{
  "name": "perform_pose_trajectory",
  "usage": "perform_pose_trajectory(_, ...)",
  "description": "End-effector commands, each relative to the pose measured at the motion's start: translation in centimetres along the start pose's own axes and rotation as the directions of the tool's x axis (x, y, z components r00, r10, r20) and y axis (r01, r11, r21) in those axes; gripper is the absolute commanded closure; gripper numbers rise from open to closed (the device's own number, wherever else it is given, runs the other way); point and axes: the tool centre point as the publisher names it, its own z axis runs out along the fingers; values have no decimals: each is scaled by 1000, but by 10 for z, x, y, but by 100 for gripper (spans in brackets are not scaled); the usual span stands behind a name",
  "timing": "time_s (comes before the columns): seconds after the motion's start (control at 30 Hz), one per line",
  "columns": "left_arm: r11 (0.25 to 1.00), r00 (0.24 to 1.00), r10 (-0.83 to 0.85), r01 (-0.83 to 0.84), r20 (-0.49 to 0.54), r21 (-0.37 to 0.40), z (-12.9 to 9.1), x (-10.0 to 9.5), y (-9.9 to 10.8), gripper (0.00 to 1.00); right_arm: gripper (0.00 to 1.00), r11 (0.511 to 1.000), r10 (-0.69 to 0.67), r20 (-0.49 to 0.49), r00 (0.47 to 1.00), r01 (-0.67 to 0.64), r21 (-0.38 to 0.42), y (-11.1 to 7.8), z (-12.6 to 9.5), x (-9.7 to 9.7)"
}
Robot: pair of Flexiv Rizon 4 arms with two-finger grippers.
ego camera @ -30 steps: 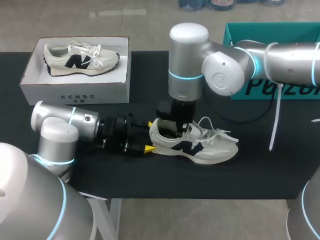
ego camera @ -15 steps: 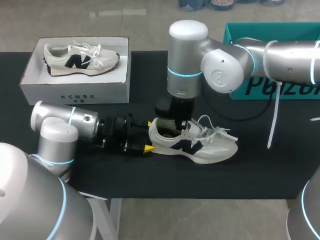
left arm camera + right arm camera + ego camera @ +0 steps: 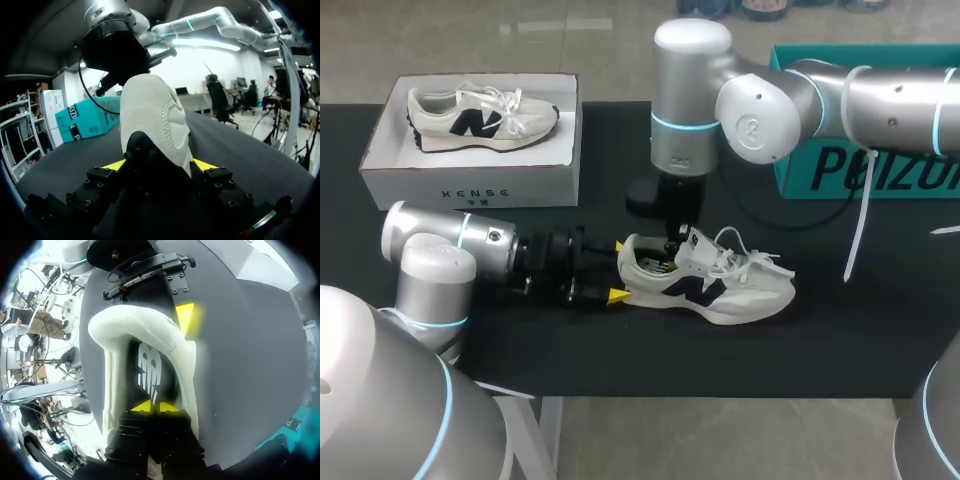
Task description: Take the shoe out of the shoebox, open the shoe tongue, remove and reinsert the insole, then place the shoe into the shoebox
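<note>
The white shoe (image 3: pixel 720 290) with a dark letter on its side lies on the black counter (image 3: pixel 860 330), out of the box, with its toe pointing to my right. Its laces hang loose.

The left pincer (image 3: pixel 618 270) is clamped on the shoe's heel, one yellow tip on each side. My left arm lies low and flat over the counter and points at the shoe from the left.

My right arm comes in from the right, bends, and points straight down over the shoe's hole. The right pincer (image 3: pixel 155 406) sits inside the hole, just above the dark insole (image 3: pixel 150 365). Its two yellow tips are pressed together. They pinch the shoe's tongue.

The white shoebox (image 3: pixel 470 185) stands well apart at the back left, with another shoe (image 3: pixel 480 115) in it. A teal box (image 3: pixel 890 170) stands at the back right.
</note>
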Motion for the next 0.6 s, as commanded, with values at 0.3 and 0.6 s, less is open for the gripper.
perform_pose_trajectory(0.3,1000,1000,2,-2,-2,0,3,1,1,100,100,1000,28,32,999,-27,-15,-18,-18,-5)
perform_pose_trajectory(0.6,1000,1000,2,-2,-2,0,3,1,1,100,100,996,70,73,995,-66,-54,-35,-30,-9)
